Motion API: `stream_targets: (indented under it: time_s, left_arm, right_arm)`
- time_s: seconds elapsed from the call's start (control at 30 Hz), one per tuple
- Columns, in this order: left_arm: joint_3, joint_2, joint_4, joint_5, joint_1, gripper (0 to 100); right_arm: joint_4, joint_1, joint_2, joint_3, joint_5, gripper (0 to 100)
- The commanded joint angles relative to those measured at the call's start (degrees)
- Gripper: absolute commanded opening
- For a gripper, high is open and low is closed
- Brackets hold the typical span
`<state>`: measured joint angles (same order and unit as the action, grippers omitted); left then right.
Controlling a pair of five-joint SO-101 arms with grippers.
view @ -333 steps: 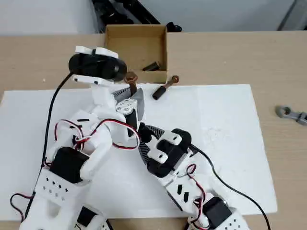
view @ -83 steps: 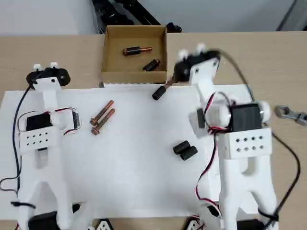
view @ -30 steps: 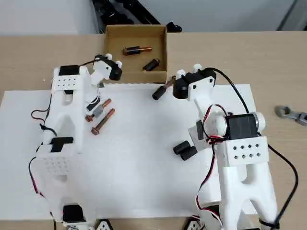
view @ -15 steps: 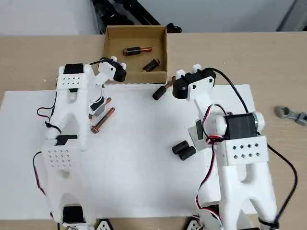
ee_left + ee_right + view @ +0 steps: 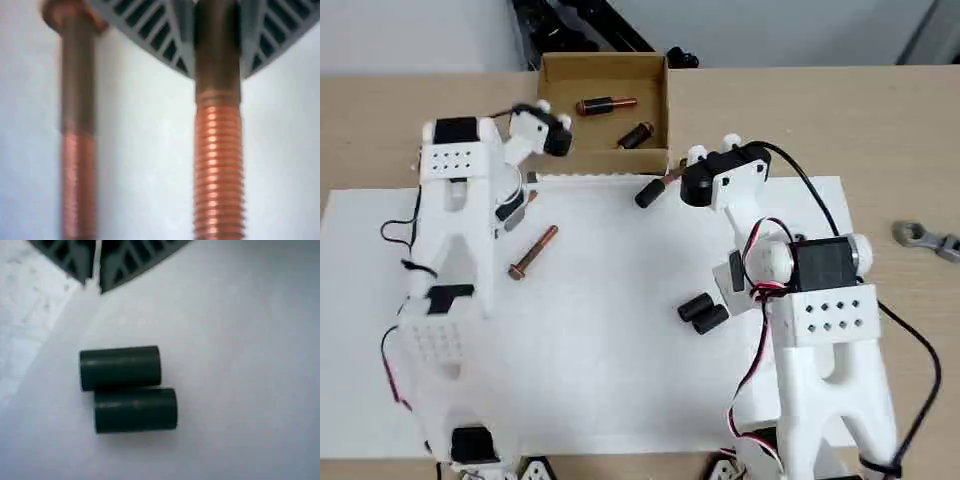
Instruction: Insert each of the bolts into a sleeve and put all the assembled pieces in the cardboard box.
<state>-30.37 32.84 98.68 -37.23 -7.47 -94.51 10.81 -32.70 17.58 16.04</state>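
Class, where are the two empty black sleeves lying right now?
High view: the sleeves lie touching, side by side, on the white mat, beside the right arm.

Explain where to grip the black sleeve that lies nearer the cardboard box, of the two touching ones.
Probably by its two flat ends, coming from above. The sleeve lies flat, and one long side touches the other sleeve, which leaves no gap there for a squeeze across its width.

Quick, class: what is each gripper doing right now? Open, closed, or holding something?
Left gripper: closed on a copper bolt.
Right gripper: closed, holding nothing.
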Motion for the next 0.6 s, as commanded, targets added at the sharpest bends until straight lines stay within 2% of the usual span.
stream_targets:
  time_s: [0.0, 0.17, 0.37, 0.57]
  left_arm:
    - [10.7, -13.1, 1.8, -1.0, 0.2, 1]
    - [27.5, -25.7, 1.8, -4.4, 0.6, 1]
    - [42.9, -42.2, 1.8, -13.2, 0.6, 1]
    - [55.7, -56.7, 1.8, -21.1, 0.3, 1]
  right_arm:
    - [0.9, -0.7, -1.5, -0.3, 0.1, 0.3]
    - [1.1, -0.7, -1.5, -0.1, 0.1, 0.3]
    - [4.6, -0.5, -2.2, 7.1, 0.1, 0.3]
    - [5.2, -0.3, -2.2, 7.7, 0.1, 0.3]
